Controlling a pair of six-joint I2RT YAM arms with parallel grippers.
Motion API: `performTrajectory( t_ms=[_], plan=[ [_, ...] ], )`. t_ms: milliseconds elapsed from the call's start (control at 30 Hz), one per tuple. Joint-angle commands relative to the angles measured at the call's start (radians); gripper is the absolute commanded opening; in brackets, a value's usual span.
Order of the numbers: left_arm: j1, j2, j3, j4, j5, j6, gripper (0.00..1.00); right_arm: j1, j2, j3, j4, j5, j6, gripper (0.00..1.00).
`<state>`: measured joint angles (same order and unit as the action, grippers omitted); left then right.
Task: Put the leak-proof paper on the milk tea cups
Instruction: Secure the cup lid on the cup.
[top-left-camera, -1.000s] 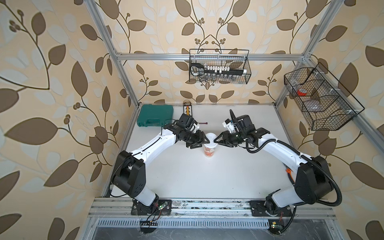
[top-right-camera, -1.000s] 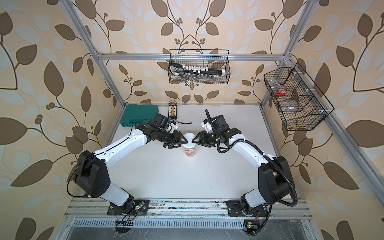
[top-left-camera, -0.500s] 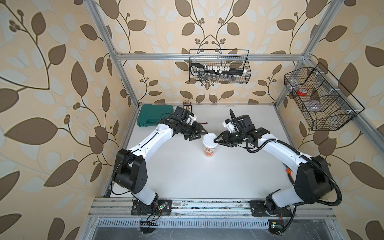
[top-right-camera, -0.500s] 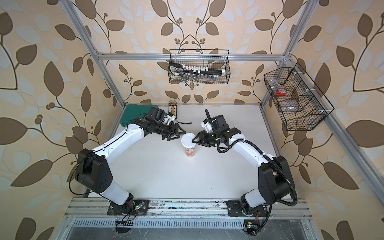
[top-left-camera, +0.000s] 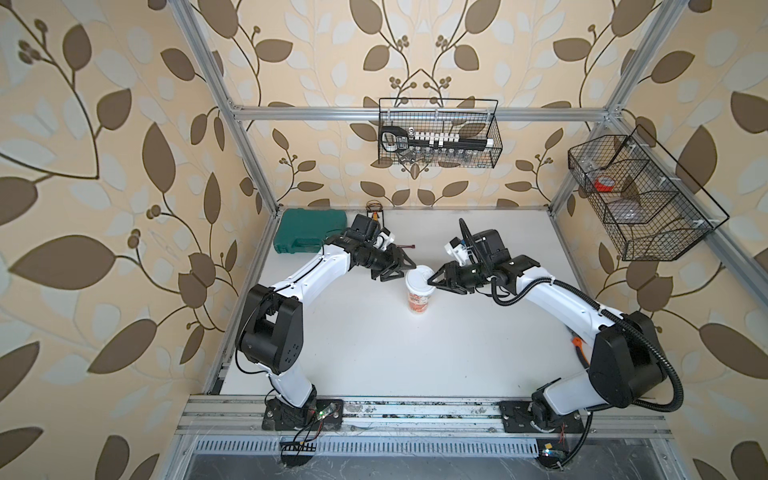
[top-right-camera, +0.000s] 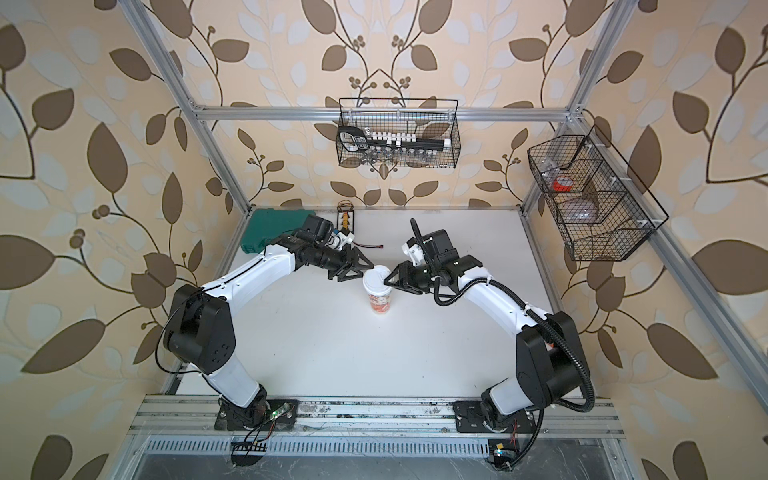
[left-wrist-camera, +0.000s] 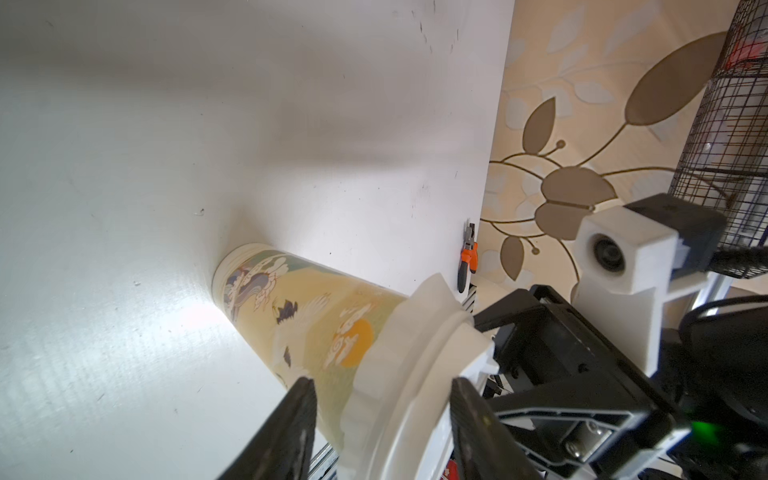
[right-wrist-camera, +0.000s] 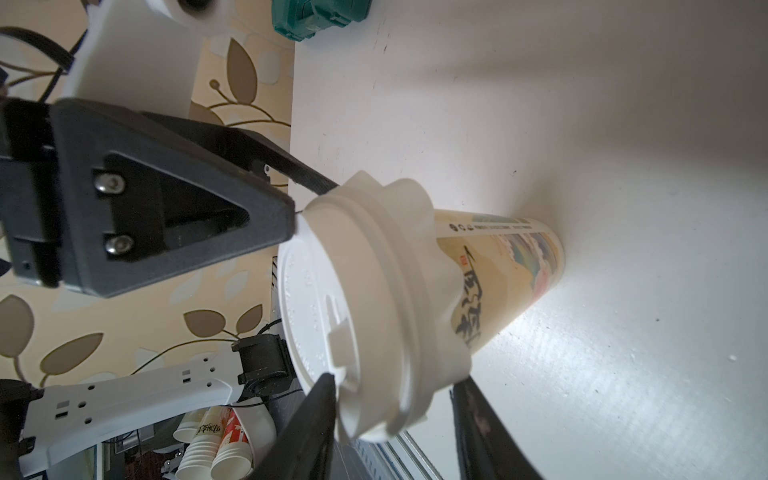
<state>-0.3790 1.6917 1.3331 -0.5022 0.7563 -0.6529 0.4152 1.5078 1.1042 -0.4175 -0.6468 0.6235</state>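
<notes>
White arms bend inward, fingers flanking the cup.

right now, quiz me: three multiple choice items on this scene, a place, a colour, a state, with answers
1. The cup stands: A in the middle of the table B against the back wall C at the front edge
2. The case is: A red B yellow C green
3. The cup's top: A bare B lid on, over the paper C crushed
A, table on every side of it; C, green in both top views; B, paper sticks out under the seated lid.
</notes>
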Motion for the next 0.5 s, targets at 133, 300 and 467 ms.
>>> performTrajectory(
  t_ms=[133, 300, 467],
  plan=[
    [0.002, 0.017, -0.005, -0.013, -0.017, 0.025, 0.5, 0.0, 0.029, 0.002, -0.042, 0.045, -0.022, 0.44],
    [-0.001, 0.011, -0.054, -0.015, -0.035, 0.031, 0.49, 0.0, 0.029, -0.004, -0.04, 0.048, -0.021, 0.44],
    [-0.011, 0.016, -0.075, -0.019, -0.057, 0.039, 0.49, -0.001, 0.029, -0.013, -0.04, 0.051, -0.022, 0.44]
  ],
)
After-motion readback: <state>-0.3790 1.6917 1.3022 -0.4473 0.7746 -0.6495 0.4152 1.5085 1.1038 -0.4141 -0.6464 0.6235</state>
